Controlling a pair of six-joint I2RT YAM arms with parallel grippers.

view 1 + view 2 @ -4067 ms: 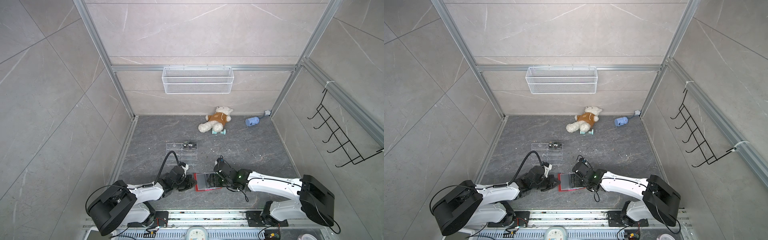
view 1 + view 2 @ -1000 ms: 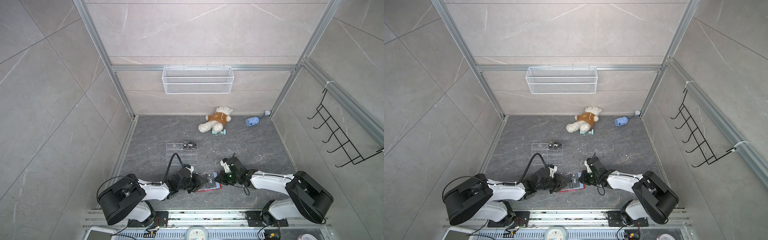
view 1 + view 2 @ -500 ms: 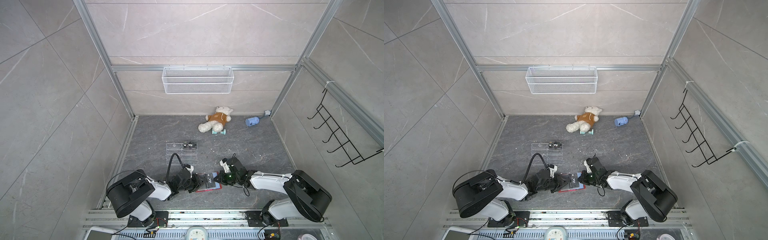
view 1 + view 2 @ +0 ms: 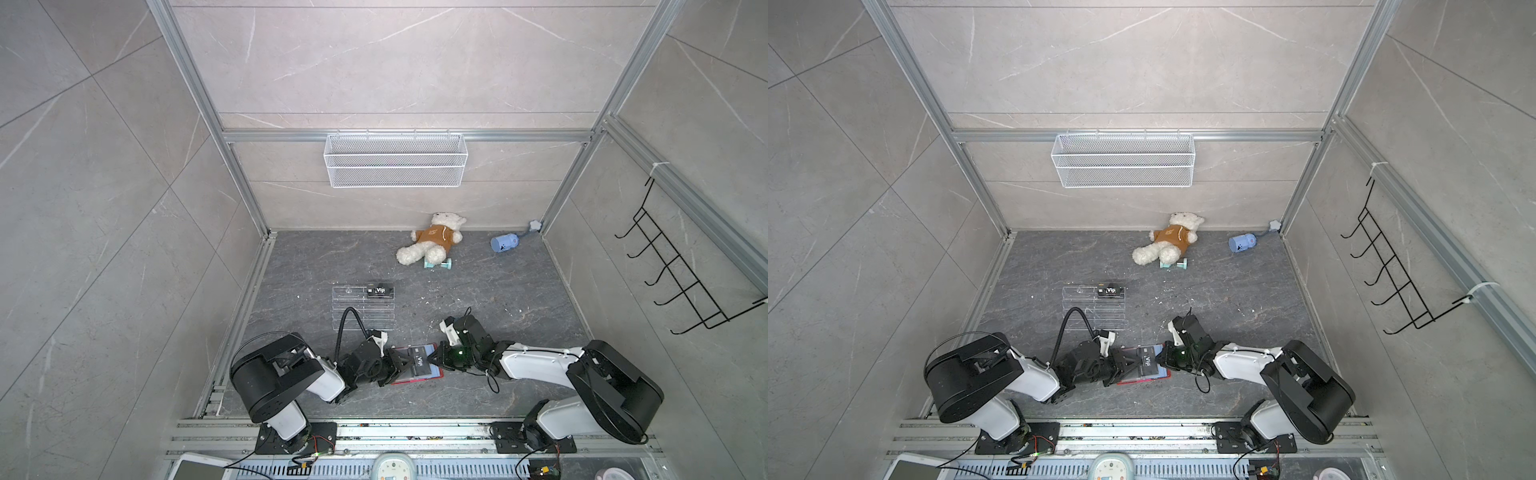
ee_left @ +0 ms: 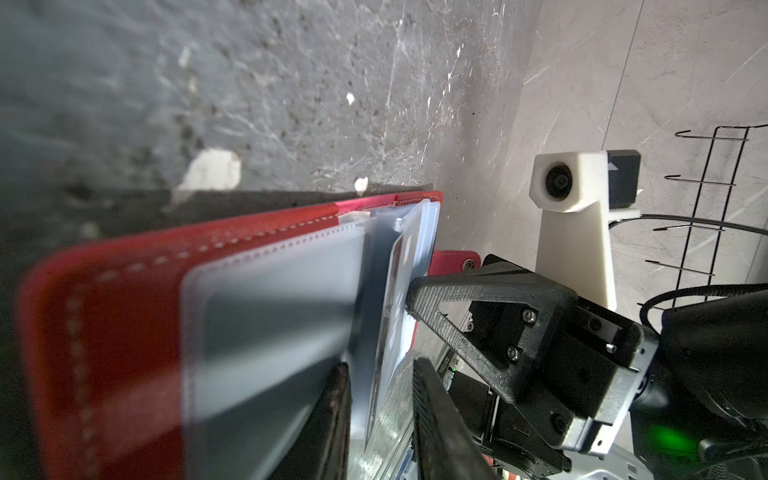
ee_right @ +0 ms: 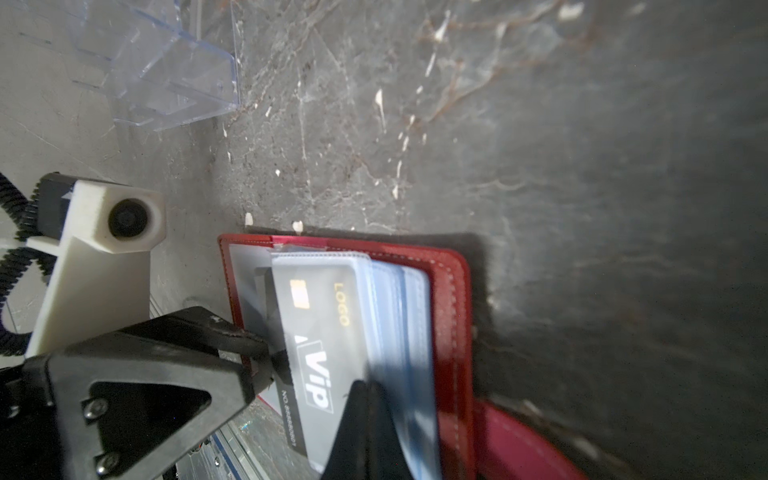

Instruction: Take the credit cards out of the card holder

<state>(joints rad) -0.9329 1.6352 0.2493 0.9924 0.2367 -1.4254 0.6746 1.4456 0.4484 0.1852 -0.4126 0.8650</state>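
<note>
The red card holder (image 4: 415, 380) (image 4: 1142, 380) lies open on the floor near the front, its pale plastic sleeves fanned up (image 6: 453, 311) (image 5: 124, 332). A dark "Vip" credit card (image 4: 419, 359) (image 4: 1147, 360) (image 6: 320, 332) sits in the raised sleeve. My left gripper (image 4: 405, 365) (image 4: 1129, 365) (image 5: 380, 370) is open, its jaws standing narrowly either side of that sleeve and the card's edge. My right gripper (image 4: 434, 360) (image 4: 1163, 358) (image 6: 365, 386) is shut, and its tip presses on the sleeves from the opposite side. Another "Vip" credit card (image 4: 380, 291) (image 4: 1111, 291) rests on the clear rack.
A clear acrylic tiered rack (image 4: 361, 307) stands just behind the left gripper. A teddy bear (image 4: 432, 245), a teal dumbbell (image 4: 438, 264) and a blue bottle (image 4: 505, 242) lie at the back. A wire basket (image 4: 395, 160) hangs on the back wall and a black hook rack (image 4: 681, 282) on the right wall.
Four seconds ago the holder lay flat between the grippers; now a sleeve with the card is raised. Over the last second the left arm's shoulder swung round and its jaws started to close. The right gripper barely moved.
</note>
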